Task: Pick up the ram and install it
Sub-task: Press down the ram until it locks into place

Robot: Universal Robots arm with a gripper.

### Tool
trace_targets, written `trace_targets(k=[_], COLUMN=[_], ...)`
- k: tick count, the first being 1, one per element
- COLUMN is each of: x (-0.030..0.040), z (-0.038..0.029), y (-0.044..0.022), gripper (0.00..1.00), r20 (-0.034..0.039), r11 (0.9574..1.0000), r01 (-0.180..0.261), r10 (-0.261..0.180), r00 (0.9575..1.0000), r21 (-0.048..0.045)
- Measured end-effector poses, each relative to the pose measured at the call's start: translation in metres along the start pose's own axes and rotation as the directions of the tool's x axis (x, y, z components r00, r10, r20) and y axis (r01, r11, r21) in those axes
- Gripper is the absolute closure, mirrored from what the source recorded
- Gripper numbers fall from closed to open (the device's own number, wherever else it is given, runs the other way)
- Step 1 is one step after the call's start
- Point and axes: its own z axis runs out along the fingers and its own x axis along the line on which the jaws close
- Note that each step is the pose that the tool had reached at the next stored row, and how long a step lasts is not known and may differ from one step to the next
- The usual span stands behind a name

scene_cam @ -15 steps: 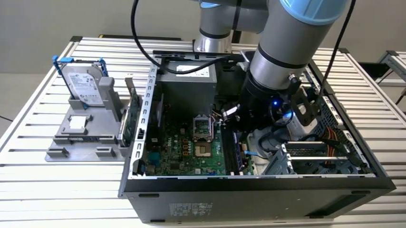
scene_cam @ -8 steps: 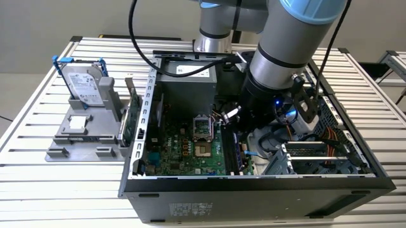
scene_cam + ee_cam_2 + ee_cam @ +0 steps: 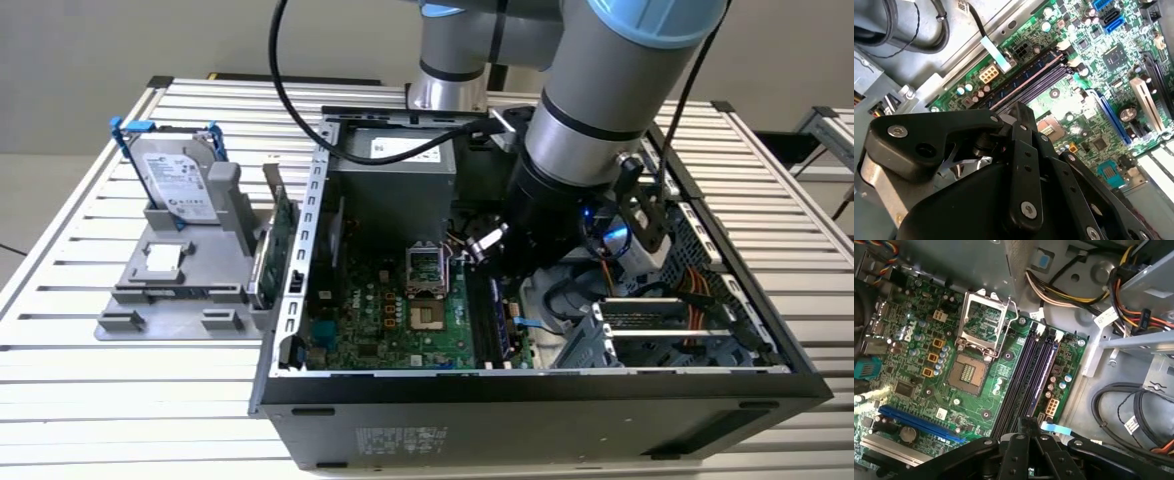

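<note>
Gripper [image 3: 491,248] down inside case [image 3: 534,395], over memory slots [image 3: 1026,382]; jaws are closed. Ram [image 3: 1030,371]: probably the dark strip standing in the slots, though hard to separate from them. If so, long axis runs along the slots, edge down. Light, stiff, thin, fragile board: take by the long upper edge, off chips and contacts

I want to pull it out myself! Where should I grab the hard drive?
Probably the upper end, from above. The hard drive stands tilted in its gray holder, lower end tucked in, upper end free. Pinch its two flat faces, between the blue rails.
</note>
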Motion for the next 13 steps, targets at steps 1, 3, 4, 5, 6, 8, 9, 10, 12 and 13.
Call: trace_targets(k=[1,3,4,5,6,8,9,10,12,13], x=[-0.0001,-0.0004,-0.0005,-0.0006,-0.0007,-0.0010,-0.0011,-0.0012,-0.0014,-0.0015], z=[0.0000,0.0000,0.0000,0.0000,0.0000,0.0000,0.0000,0.0000,0.0000,0.0000], y=[0.0004,0.0011,0.0014,0.0016,0.0020,0.0026,0.0029,0.0032,0.0038,0.0040], gripper=[1.00,1.00,1.00,1.00,1.00,1.00,1.00,1.00,1.00,1.00], r20=[-0.0002,-0.0008,-0.0010,-0.0012,-0.0014,-0.0020,-0.0022,-0.0024,-0.0030,-0.0033], r11=[0.9999,0.9994,0.9990,0.9985,0.9979,0.9964,0.9956,0.9947,0.9923,0.9908], r01=[0.012,0.035,0.045,0.055,0.065,0.084,0.093,0.102,0.124,0.135], r10=[-0.012,-0.035,-0.045,-0.055,-0.065,-0.084,-0.093,-0.102,-0.124,-0.135], r00=[0.9999,0.9994,0.9990,0.9985,0.9979,0.9964,0.9956,0.9948,0.9923,0.9908], r21=[0.0006,0.0019,0.0024,0.0029,0.0034,0.0044,0.0049,0.0053,0.0064,0.0070])
